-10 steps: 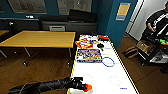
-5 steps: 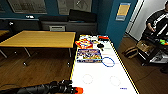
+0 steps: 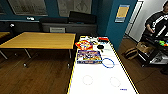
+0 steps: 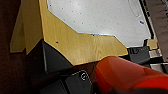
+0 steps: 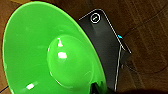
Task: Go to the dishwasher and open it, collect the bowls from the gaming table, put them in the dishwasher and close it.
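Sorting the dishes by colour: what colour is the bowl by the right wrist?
Bright green: the round plastic bowl shows best in the right wrist view.

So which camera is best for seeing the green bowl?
The right wrist view: the green bowl looms large there, its shiny inside facing the camera, above the wooden floor. The head view looks at the white table and the left wrist view at its yellow corner.

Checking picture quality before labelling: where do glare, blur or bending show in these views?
Head view: the gaming table top is washed out bright, its edges splay from the wide lens, the person is soft. Right wrist view: white highlights on the green bowl. Left wrist view: a blurred orange shape close up.
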